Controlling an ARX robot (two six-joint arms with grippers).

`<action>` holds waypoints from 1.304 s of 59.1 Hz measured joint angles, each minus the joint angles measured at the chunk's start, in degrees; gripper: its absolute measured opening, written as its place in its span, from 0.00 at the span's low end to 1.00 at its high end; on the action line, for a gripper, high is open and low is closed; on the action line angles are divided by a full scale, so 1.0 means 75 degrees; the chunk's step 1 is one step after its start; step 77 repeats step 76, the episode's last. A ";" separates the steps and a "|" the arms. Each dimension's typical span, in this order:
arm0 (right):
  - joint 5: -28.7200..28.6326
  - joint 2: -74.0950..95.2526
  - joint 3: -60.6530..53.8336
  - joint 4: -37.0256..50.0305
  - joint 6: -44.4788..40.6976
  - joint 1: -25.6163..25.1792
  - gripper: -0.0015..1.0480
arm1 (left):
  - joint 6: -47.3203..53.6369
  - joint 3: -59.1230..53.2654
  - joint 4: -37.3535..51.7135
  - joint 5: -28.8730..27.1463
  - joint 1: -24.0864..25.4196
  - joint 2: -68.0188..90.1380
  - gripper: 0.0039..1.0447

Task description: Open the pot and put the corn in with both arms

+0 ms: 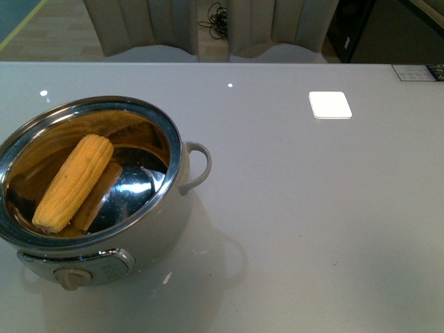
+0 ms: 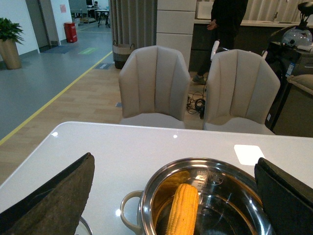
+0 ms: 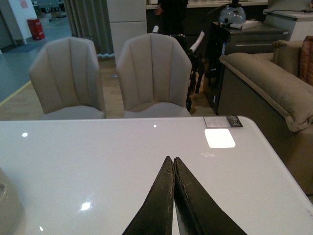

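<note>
The corn (image 1: 73,182) lay slantwise inside the open pot (image 1: 173,149) on the pale surface (image 1: 312,208); left claw (image 2: 173,196) spread wide above it — right claw (image 3: 173,169) pinched together, empty.

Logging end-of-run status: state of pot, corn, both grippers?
pot: open, no lid on it, upright on the table.
corn: inside the pot, lying against the steel wall.
left gripper: open, empty, above the pot.
right gripper: shut, empty, over bare table.
</note>
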 joint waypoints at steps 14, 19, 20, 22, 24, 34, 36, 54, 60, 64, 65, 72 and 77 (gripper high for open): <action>0.0000 -0.0009 0.0000 0.0000 -0.0006 0.0000 0.32 | 0.0000 0.0000 0.0000 0.0000 0.0000 0.0000 0.93; 0.0000 -0.0009 0.0000 0.0000 -0.0006 0.0000 0.45 | 0.0000 0.0000 0.0000 0.0000 0.0000 0.0000 0.93; 0.0000 -0.0009 0.0000 0.0000 -0.0006 0.0000 0.49 | 0.0000 0.0000 0.0000 0.0000 0.0000 0.0000 0.93; 0.0000 -0.0009 0.0000 0.0000 -0.0006 0.0000 0.54 | 0.0000 0.0000 0.0000 0.0000 0.0000 0.0000 0.93; 0.0000 -0.0009 0.0000 0.0000 -0.0006 0.0000 0.60 | 0.0000 0.0000 0.0000 0.0000 0.0000 0.0000 0.93; 0.0000 -0.0009 0.0000 0.0000 -0.0006 0.0000 0.88 | 0.0000 0.0000 0.0000 0.0000 0.0000 0.0000 0.93; 0.0000 -0.0009 0.0000 0.0000 -0.0003 0.0000 0.93 | 0.0003 0.0000 0.0000 0.0000 0.0000 0.0000 0.93; 0.0000 -0.0009 0.0000 0.0000 -0.0006 0.0000 0.91 | 0.0000 0.0000 0.0000 0.0000 0.0000 0.0000 0.93; 0.0000 -0.0009 0.0000 0.0000 -0.0006 0.0000 0.91 | 0.0003 0.0000 0.0000 0.0000 0.0000 0.0000 0.93; 0.0000 -0.0009 0.0000 0.0000 -0.0006 0.0000 0.91 | 0.0003 0.0000 0.0000 0.0000 0.0000 0.0000 0.93; 0.0000 -0.0009 0.0000 0.0000 -0.0006 0.0000 0.91 | 0.0000 0.0000 0.0000 0.0000 0.0000 0.0000 0.93; 0.0000 -0.0009 0.0000 -0.0003 -0.0006 0.0000 0.91 | 0.0000 0.0000 0.0000 0.0000 0.0000 0.0000 0.93; 0.0000 -0.0009 0.0000 0.0000 -0.0006 0.0000 0.91 | 0.0000 0.0000 0.0000 0.0000 0.0000 0.0000 0.93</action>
